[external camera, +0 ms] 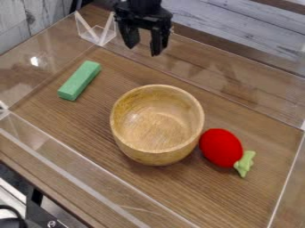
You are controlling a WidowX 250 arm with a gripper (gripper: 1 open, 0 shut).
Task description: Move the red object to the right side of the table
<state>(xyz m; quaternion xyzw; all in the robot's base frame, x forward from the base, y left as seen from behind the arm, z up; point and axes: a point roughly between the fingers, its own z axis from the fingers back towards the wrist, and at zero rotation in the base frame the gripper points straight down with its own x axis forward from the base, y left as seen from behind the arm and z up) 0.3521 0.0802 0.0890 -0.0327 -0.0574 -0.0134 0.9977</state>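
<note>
Claw open and empty at the far side of the bench.
The red fruit lies near the front right, well apart from the claw, touching the wooden bowl that sits between them; a green block lies left.

The gripper points straight down — jaws spread wide, holding nothing.
</note>
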